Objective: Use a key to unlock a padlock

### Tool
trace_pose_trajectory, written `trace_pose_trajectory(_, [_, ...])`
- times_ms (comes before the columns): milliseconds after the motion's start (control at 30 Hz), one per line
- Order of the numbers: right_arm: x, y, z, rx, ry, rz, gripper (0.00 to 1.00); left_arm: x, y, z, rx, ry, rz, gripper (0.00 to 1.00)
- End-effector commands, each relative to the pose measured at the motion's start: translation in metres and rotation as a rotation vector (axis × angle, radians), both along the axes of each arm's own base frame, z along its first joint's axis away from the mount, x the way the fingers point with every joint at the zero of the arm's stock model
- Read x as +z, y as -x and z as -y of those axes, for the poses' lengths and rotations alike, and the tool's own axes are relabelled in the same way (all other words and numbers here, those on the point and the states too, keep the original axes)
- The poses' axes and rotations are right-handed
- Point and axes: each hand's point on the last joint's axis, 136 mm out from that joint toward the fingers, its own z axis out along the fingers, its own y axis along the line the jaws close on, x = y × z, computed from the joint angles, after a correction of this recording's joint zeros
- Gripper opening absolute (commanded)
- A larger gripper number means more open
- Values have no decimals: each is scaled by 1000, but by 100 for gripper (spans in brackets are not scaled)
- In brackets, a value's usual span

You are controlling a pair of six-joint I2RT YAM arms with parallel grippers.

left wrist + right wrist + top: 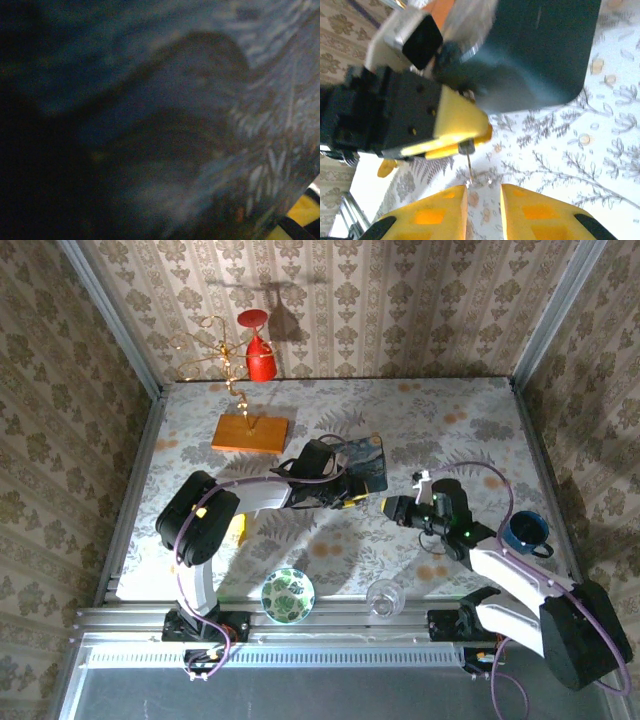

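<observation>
Padlock pinched over mid-table, key sticking out of it.

Nearest me, my right gripper (482,197) holds its blocky yellow fingers a narrow gap apart, clamping nothing. Just beyond, the thin key (469,167) pokes from the small grey padlock (466,147), squeezed in the left gripper (470,140). Behind lie a glossy blue tin (540,55), the floral tablecloth (560,150) and damask wallpaper (400,300).

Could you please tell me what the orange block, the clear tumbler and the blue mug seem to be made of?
The block looks like wood, by its orange-brown face. The tumbler seems glass or clear plastic: the pattern beneath shows through. The mug looks glazed ceramic, glossy dark blue; enamel is possible.
</observation>
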Motion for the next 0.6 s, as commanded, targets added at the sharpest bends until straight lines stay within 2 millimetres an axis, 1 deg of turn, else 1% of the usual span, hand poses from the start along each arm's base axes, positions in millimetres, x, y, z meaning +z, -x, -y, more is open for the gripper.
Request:
trace_pose_trajectory(0, [-7, 4, 0, -31, 3, 9, 24, -7, 12, 3, -8, -1, -82, 0])
trace_pose_trajectory(167, [-6, 2, -15, 5, -23, 29, 24, -9, 13, 2, -5, -9, -91, 0])
trace_pose_trajectory(333, [-2, -4, -32, 45, -30, 47, 24, -9, 12, 2, -4, -11, -94, 0])
trace_pose_trajectory(567, [-2, -10, -44, 67, -24, 52, 24, -10, 11, 1, -3, -16, -96, 0])
